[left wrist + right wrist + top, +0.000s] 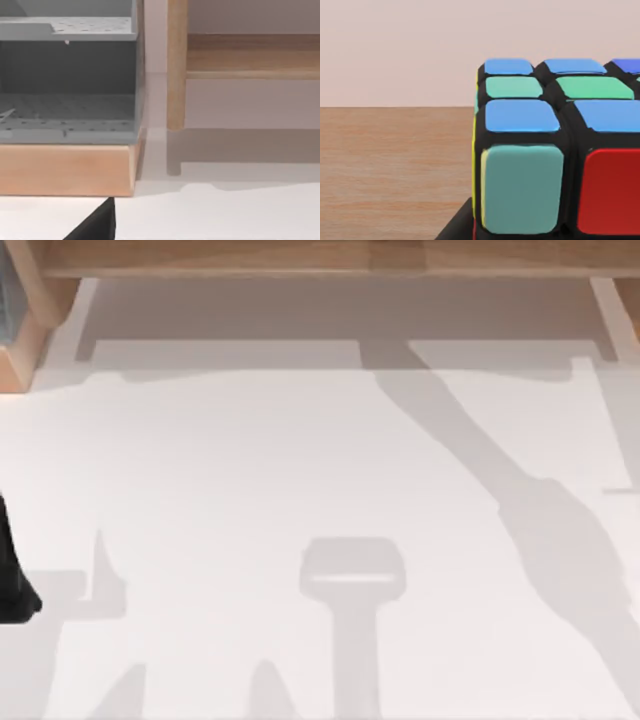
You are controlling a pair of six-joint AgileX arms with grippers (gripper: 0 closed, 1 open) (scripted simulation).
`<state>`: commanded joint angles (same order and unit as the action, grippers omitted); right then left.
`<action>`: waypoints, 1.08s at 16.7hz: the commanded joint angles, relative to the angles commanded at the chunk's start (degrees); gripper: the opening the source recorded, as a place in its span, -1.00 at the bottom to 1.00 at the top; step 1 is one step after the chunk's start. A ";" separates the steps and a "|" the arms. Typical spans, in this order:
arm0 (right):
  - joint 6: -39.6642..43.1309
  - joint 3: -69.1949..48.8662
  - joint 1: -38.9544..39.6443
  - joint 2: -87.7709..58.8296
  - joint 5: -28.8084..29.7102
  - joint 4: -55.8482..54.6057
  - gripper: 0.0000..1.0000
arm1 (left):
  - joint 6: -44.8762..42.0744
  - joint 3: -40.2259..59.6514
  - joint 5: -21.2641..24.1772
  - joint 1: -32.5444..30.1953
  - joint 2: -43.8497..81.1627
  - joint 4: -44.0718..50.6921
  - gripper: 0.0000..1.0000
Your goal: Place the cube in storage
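— So, what's the cube like?
— Glossy rounded stickers, blue, green, teal and red, in a black frame. It sits right up against the right wrist camera, over a wood-grain surface.
— Is the right gripper clamping it?
— I cannot tell.
— And the left side?
— A grey perforated rack on a wooden base, beside a wooden post. White tabletop, long shadows.

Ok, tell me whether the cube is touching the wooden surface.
Cannot tell. The right wrist view has the cube in front of the wooden surface, but the cube's underside is cut off, so no contact or gap shows.
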<state>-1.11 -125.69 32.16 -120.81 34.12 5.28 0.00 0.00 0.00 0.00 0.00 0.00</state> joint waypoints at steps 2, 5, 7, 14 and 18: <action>0.40 -1.60 -1.13 1.09 -0.88 1.69 -1.00 | 0.00 0.00 0.00 0.00 0.00 0.00 1.00; 2.00 -7.34 -5.43 4.39 -4.24 8.61 -1.00 | 0.00 0.00 0.00 0.00 0.00 0.00 1.00; 3.68 -12.50 -9.58 6.60 -7.58 16.35 -1.00 | 0.00 0.00 0.00 0.00 0.00 0.00 1.00; 11.67 -31.01 -27.06 9.00 -22.47 55.78 -1.00 | 0.00 0.00 0.00 0.00 0.00 0.00 1.00; 16.22 -38.01 -36.70 3.58 -29.92 74.50 -1.00 | 0.00 0.00 0.00 0.00 0.00 0.00 1.00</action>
<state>15.10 -163.70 -4.54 -117.23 4.21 79.79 0.00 0.00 0.00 0.00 0.00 0.00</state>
